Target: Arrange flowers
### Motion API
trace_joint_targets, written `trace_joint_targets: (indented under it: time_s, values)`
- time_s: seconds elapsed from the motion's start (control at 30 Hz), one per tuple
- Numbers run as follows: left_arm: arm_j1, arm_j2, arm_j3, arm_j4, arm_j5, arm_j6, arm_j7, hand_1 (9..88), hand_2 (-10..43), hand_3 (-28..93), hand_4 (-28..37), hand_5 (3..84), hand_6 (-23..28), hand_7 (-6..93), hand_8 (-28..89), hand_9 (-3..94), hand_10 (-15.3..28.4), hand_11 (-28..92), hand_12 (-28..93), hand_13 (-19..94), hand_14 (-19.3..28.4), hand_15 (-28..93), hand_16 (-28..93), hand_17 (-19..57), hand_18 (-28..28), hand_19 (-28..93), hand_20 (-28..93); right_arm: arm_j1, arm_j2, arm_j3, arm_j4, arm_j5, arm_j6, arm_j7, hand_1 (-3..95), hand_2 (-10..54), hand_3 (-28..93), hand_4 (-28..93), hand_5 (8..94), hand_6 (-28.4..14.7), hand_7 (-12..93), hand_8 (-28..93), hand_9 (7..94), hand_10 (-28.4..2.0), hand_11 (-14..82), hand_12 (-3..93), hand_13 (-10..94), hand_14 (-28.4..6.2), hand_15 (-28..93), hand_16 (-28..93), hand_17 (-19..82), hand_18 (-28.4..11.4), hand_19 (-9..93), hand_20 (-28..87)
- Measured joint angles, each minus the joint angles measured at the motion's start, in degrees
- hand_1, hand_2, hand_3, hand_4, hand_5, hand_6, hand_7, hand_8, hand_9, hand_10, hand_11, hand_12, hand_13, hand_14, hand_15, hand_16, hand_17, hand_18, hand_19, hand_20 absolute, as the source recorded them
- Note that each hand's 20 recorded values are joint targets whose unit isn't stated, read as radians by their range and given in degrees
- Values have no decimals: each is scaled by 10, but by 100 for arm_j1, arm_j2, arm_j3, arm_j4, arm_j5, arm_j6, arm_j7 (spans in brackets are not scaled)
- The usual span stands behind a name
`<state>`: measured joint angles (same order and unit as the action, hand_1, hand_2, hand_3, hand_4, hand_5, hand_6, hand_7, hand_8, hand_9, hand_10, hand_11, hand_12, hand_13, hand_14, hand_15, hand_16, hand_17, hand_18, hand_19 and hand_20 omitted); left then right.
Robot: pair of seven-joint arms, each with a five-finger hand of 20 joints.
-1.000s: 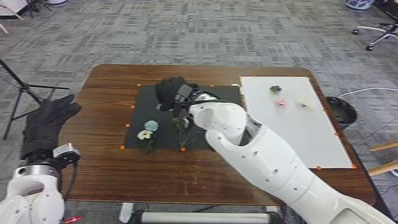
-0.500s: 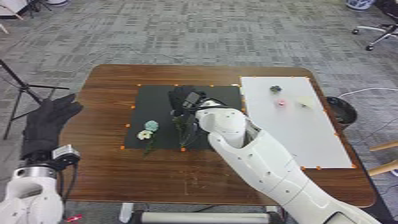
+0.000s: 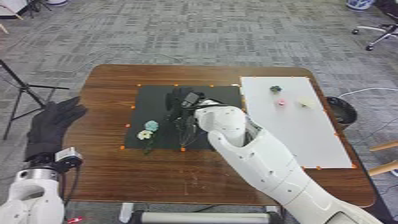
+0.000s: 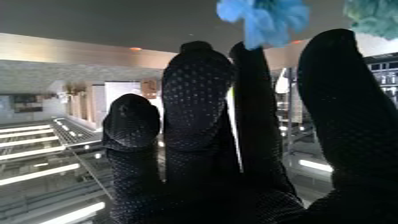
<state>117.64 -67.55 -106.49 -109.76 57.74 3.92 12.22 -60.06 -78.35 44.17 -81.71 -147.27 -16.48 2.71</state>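
Right hand [image 3: 180, 100] above the dark mat [image 3: 200, 91], head view; fingers largely straight, the hand judged open, with no clear grip on anything. Right wrist view: a blue flower [image 4: 265, 19] lies at the fingertips, overlapping one of them; whether it touches the glove cannot be told. A teal flower [image 4: 373, 16] lies just beside it. Head view: a white flower [image 3: 144, 135] sits on the mat just beside the teal one, with green stem matter near it. Left hand [image 3: 55, 122] beside the table [image 3: 98, 175] at its left side, fingers extended, apart from the flowers. On the white sheet [image 3: 311, 135]: a dark flower [image 3: 275, 89], a pink flower [image 3: 282, 103] and a pale flower [image 3: 306, 102], well apart from the right hand.

Likely failures (judged). (a) Brushing: the blue blossom is so near the fingertips that a sideways sweep could turn it or drag it out of line. (b) Crushing: fingers closed on the petals rather than the stem would probably flatten the soft head and give a poor hold. (c) Disturbance of neighbours: with the teal and white blooms close together, a wide closing motion could catch one and shift both. (d) Snagging: thin stems may hook on the fabric glove as it lifts.
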Motion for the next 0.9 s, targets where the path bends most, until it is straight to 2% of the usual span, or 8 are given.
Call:
trace_joint_targets:
  time_s: [0.1, 0.2, 0.33, 0.4, 0.5, 0.7, 0.9]
  values:
    - [-71, 47, 104, 1, 2, 77, -32, 175, 118, 680, -283, 520, 27, 163, -64, 501, 153, 255, 163, 395, 189, 230, 21, 63, 127, 114, 177, 39, 48, -25, -63, 105, 0, 28, 353, -95, 628, -117, 550, -14, 106, -71, 545, -152, 71, 164, 777, -74, 594, 297, 428, -213, 869, 533]
    - [-124, 73, 146, 0, 4, 133, -52, 176, 117, 679, -283, 519, 27, 163, -64, 500, 153, 255, 163, 396, 190, 230, 21, 63, 127, 113, 177, 104, 125, -63, -153, 286, 9, 89, 335, -95, 625, -114, 533, -16, 95, -66, 521, -157, 65, 159, 768, -80, 588, 293, 419, -218, 862, 531]
    - [-147, 85, 156, -4, 7, 176, -59, 177, 116, 677, -283, 520, 28, 162, -65, 501, 153, 255, 163, 396, 189, 230, 21, 63, 127, 114, 177, 204, 306, -62, -401, 690, 91, 203, 305, -95, 657, -126, 498, -24, 86, -61, 473, -160, 59, 159, 703, -118, 562, 276, 361, -231, 808, 531]
    - [-147, 88, 157, -6, 8, 188, -61, 177, 116, 678, -283, 520, 28, 162, -65, 501, 153, 255, 163, 396, 188, 230, 21, 63, 127, 114, 177, 238, 450, -13, -606, 865, 199, 250, 298, -95, 671, -132, 478, -27, 84, -59, 445, -161, 53, 162, 656, -140, 527, 260, 317, -236, 743, 521]
    - [-147, 92, 158, -6, 12, 204, -64, 176, 115, 678, -283, 520, 27, 163, -65, 501, 153, 255, 163, 396, 188, 229, 21, 63, 127, 114, 177, 234, 706, 220, -954, 1054, 359, 344, 292, -95, 682, -138, 455, -37, 75, -57, 410, -164, 45, 164, 598, -157, 481, 247, 279, -236, 682, 507]
    - [-117, 95, 133, -30, 14, 226, -75, 177, 115, 677, -283, 520, 27, 164, -65, 501, 154, 255, 163, 396, 189, 229, 22, 63, 128, 114, 177, 34, 1320, 1106, -1347, 1559, 368, 947, 292, -95, 680, -144, 454, -40, 75, -54, 415, -169, 47, 168, 595, -160, 478, 247, 278, -238, 681, 513]
    - [-42, 90, 114, -61, 18, 230, -83, 179, 116, 674, -283, 522, 28, 165, -64, 501, 154, 256, 164, 397, 189, 231, 22, 63, 128, 116, 177, -445, 1902, 1911, -1142, 1443, 310, 1225, 300, -95, 678, -147, 476, -36, 88, -55, 458, -164, 59, 170, 613, -156, 484, 250, 285, -236, 691, 519]
